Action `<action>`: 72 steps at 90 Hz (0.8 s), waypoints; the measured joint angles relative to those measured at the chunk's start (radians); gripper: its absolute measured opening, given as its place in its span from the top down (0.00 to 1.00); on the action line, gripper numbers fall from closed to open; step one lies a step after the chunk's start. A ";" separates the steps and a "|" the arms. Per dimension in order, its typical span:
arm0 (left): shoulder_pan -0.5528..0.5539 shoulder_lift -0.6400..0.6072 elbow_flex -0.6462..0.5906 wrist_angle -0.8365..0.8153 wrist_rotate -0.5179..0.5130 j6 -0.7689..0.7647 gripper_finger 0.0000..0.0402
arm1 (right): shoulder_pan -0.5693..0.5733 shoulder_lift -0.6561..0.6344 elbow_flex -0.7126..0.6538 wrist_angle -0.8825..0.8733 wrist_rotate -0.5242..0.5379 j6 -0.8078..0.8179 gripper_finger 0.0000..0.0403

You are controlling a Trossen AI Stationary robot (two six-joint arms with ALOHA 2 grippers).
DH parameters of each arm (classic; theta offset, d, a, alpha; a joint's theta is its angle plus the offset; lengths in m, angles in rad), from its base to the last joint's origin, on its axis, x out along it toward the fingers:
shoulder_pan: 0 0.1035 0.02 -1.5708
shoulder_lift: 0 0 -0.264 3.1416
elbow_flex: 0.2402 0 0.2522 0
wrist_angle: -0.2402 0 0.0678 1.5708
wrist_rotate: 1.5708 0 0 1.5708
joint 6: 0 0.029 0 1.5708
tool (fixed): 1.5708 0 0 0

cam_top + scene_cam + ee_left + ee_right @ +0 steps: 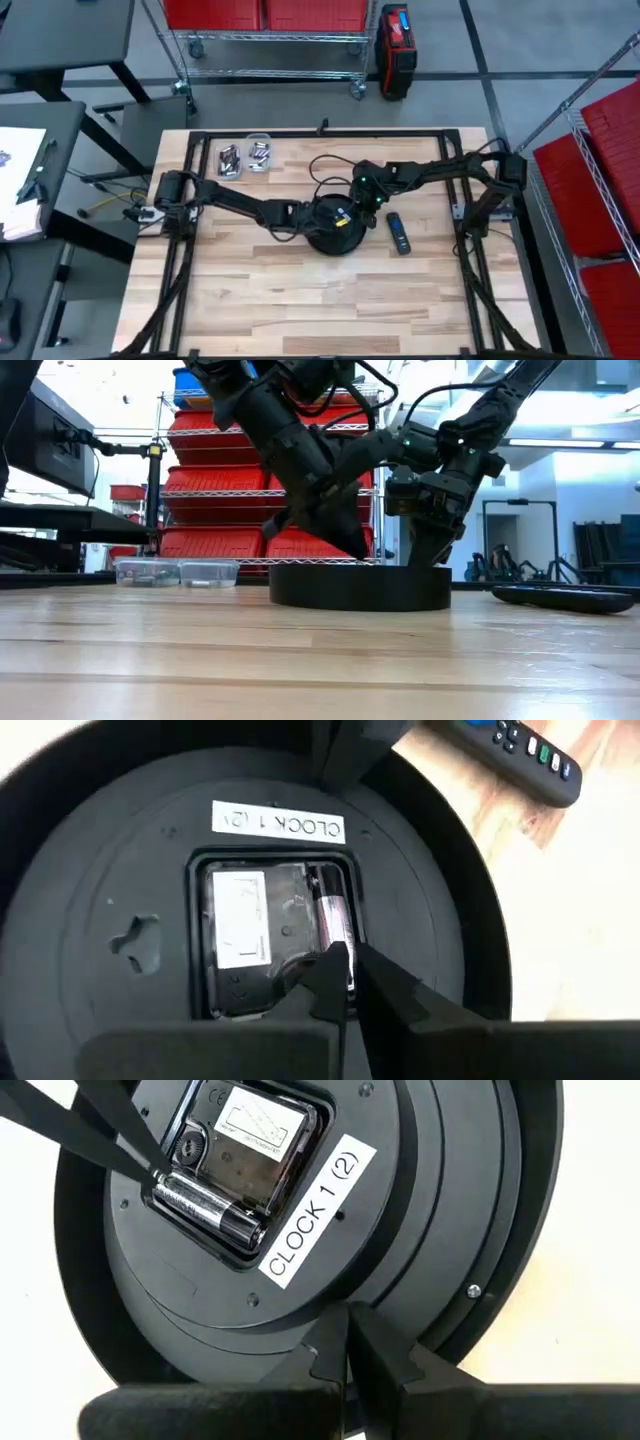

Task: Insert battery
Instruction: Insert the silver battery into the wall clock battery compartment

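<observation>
The light wooden table (260, 300) carries a round black clock (335, 228) lying face down at centre, a dark remote control (399, 233) just beside it, and two clear plastic containers (244, 156) of batteries near the far edge.

One clock, one battery, one remote, two tubs, two tools

On your light wooden tabletop (300, 300) you have one round black plastic wall clock (334, 226) lying face down, with one silver-and-black cylindrical battery (205, 1210) sitting in its rear compartment. You also have one slim black remote control (399, 233) with coloured buttons, and two clear plastic tubs (244, 156) side by side at the far edge, each holding small batteries too tiny for you to count. Two dark arms reach in, so you have two tools: the left tool (345, 975) and the right tool (345, 1335).
</observation>
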 joint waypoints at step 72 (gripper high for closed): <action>0.005 0.067 0.005 0.079 0.121 -0.014 1.00 | -0.001 -0.001 0.000 -0.003 0.003 -0.003 1.00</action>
